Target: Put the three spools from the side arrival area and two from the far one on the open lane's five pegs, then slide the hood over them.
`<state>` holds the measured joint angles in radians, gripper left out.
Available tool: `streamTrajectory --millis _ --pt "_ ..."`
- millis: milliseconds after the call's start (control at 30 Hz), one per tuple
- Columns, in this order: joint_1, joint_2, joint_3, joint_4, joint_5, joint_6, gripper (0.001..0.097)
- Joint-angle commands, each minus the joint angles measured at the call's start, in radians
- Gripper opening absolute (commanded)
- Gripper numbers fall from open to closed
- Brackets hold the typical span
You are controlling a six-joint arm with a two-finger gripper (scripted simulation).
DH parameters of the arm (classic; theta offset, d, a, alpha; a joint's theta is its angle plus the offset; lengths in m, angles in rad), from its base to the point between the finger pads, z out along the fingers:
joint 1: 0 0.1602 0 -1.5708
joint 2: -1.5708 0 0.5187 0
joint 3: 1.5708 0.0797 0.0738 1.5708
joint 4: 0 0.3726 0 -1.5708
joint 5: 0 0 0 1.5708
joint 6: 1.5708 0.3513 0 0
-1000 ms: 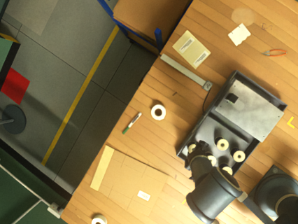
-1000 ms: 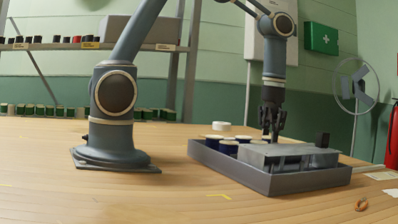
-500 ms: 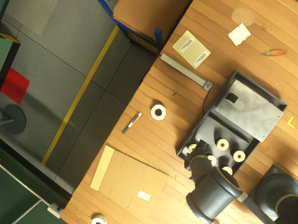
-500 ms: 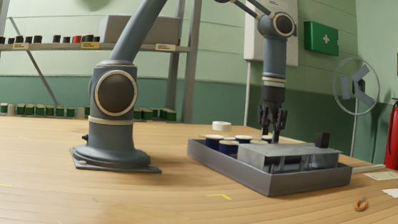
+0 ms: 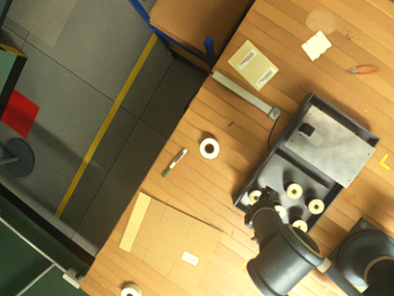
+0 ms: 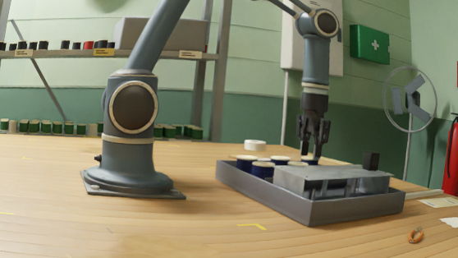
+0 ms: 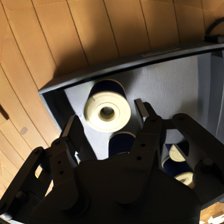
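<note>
In the grey tray (image 5: 305,164) on the right of the table, several blue spools with cream tops stand in the open lane. The corner spool (image 7: 107,108) sits just below my gripper (image 7: 107,118), which is open and holds nothing. From the side camera that spool (image 5: 254,196) shows beside the arm, with others (image 5: 293,190) (image 5: 316,206) further along. The metal hood (image 5: 329,144) covers the tray's far half, its black knob (image 6: 370,160) upright on top. From the second side camera my gripper (image 6: 313,150) hangs over the far spool (image 6: 310,159).
Behind the tray lie a white tape roll (image 5: 209,148), a marker (image 5: 174,162) and a grey bar (image 5: 245,92). A cardboard sheet (image 5: 171,238) lies at the front left. The arm's base (image 6: 129,180) stands left of the tray. Orange pliers (image 5: 363,70) lie at the far right.
</note>
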<state>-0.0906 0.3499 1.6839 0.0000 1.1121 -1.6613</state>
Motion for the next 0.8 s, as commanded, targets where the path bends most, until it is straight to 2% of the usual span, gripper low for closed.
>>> streamTrajectory --millis 0,167,267,767 --pt "0.000 -0.014 -0.017 0.000 0.021 0.000 0.0680" --pt "0.000 -0.066 -0.090 0.000 0.145 0.000 0.0680" --pt "0.000 -0.083 -0.121 0.000 0.195 0.000 0.0680" --pt "0.000 -0.091 -0.140 0.000 0.226 0.000 0.0680"
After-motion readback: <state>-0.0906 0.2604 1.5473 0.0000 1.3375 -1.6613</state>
